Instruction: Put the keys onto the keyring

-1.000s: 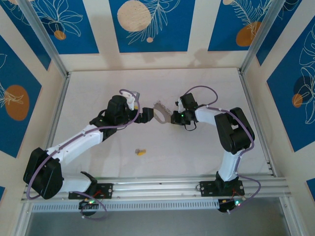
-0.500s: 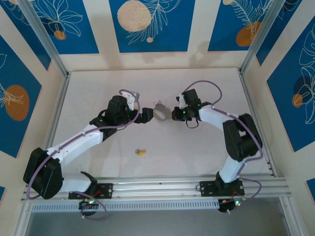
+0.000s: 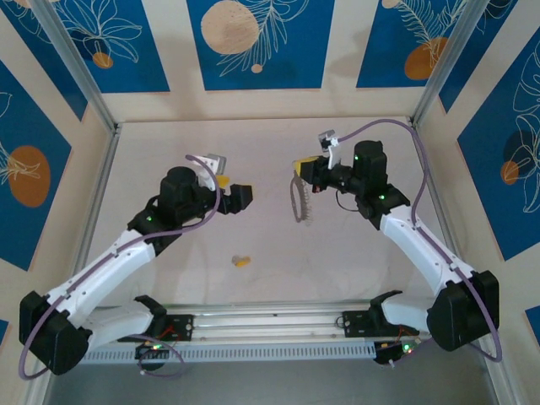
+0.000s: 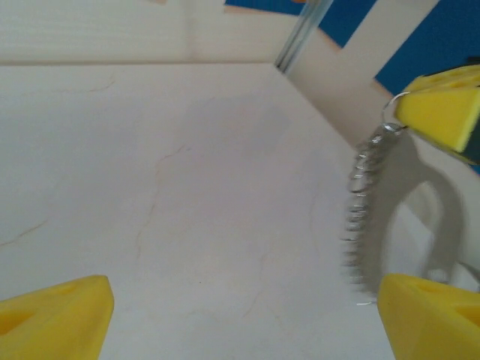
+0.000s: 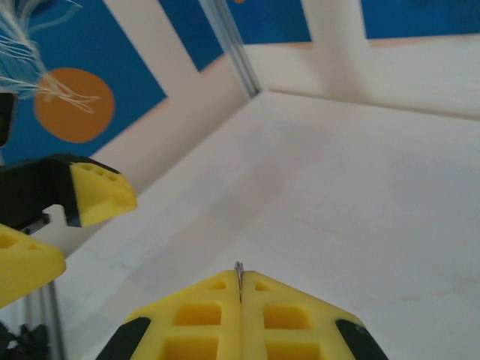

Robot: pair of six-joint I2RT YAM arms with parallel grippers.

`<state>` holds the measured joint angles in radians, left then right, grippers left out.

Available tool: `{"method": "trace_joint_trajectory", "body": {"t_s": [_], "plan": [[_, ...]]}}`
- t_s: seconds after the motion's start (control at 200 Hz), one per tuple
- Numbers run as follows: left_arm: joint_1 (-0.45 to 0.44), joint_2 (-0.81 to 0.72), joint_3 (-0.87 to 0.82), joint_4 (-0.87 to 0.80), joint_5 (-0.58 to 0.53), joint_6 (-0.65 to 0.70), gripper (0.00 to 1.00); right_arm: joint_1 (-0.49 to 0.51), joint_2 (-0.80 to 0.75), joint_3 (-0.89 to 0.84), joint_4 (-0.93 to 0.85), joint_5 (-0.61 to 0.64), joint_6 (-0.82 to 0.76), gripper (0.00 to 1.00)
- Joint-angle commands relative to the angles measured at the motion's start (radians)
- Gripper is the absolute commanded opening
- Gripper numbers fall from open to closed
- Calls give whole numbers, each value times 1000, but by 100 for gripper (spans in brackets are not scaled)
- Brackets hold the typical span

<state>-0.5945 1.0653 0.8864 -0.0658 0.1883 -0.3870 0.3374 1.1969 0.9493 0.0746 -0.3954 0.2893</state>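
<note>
**The ring is up, the key waits on the table**

Start with what is closest to the arm bases. The little key (image 3: 241, 261) with the gold head lies flat on the table (image 3: 169, 152). In the top view it is well apart from the keyring (image 3: 300, 202), nearer to you and off to the ring's left. No gripper touches it.

Next comes the keyring itself. Your right gripper (image 5: 240, 300) has its yellow fingers pressed tight together on the ring's top end. A thin bit of metal pokes up between them. The ring hangs down from that pinch with its bumpy strip showing. Its low end hangs well clear of the table. I think you hold it up like this so it cannot slide away, and so a key can go on from the side.

To the left of the keyring is your left gripper (image 4: 244, 311). Its two yellow fingers are spread wide and nothing is between them. It points at the ring, near it but not touching. It is the free one, so it looks like the one to fetch the key.

Past the keyring there is just more table, then the back wall (image 3: 261, 101).

The key is not on the ring yet. It is tiny and flat, so picking it up may be tricky.
</note>
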Motion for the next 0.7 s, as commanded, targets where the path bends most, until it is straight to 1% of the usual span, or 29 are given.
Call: {"method": "trace_joint_trajectory", "body": {"t_s": [0.0,0.06,0.225,0.37,0.465,0.55,0.6,0.695], "plan": [[-9,-10,57,9,97,19,88,-21,-17,-26,151,-186,64,0],[-10,-4,76,21,131,16,86,-29,-13,-39,215,-247,107,0],[-10,31,118,91,216,15,81,-40,17,-66,383,-364,217,0],[-10,65,158,133,270,19,75,-48,60,-62,479,-431,282,0],[-8,97,182,168,319,10,68,-48,85,-69,541,-451,327,0],[-7,124,193,208,366,-13,58,-44,100,-86,604,-457,373,0],[-8,139,194,233,393,-31,53,-42,105,-98,638,-456,398,0],[-7,155,183,280,433,-64,48,-35,114,-125,693,-453,438,0]]}}
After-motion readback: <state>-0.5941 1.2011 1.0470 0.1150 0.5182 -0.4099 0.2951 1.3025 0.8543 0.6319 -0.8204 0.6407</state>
